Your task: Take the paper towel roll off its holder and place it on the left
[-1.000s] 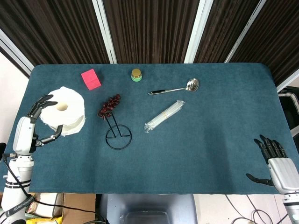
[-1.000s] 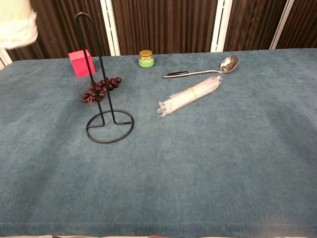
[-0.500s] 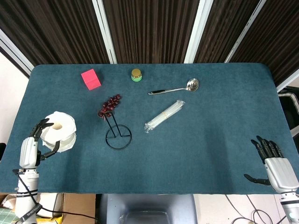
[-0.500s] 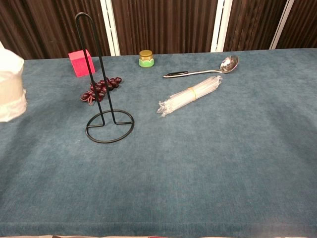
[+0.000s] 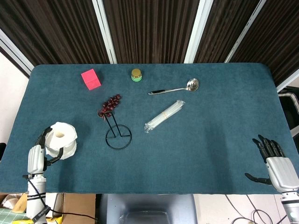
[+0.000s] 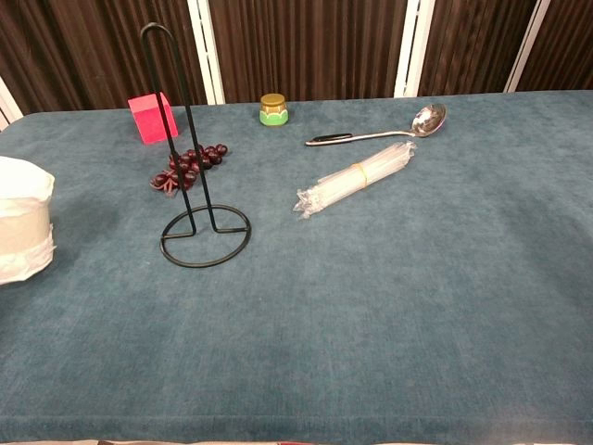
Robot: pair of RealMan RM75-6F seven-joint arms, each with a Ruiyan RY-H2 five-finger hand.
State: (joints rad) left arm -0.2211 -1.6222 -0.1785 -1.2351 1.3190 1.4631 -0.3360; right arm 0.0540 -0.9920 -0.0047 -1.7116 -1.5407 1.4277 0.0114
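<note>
The white paper towel roll (image 5: 62, 139) stands upright on the blue tablecloth near the left front corner; in the chest view the roll (image 6: 22, 221) shows at the left edge. My left hand (image 5: 37, 156) holds it from the near left side, fingers curled around its wall. The black wire holder (image 5: 112, 125) stands bare in the middle left of the table, and its tall loop (image 6: 195, 139) is plain in the chest view. My right hand (image 5: 274, 163) hangs open at the near right edge, holding nothing.
A bunch of dark grapes (image 5: 109, 106) lies just behind the holder. Further back are a pink cube (image 5: 90, 79) and a small jar (image 5: 136, 74). A metal spoon (image 5: 175, 88) and a wrapped bundle of straws (image 5: 164, 115) lie right of centre.
My left hand has carried the roll down and toward the near left edge, from raised in the air to standing on the cloth. The right hand has barely moved.
</note>
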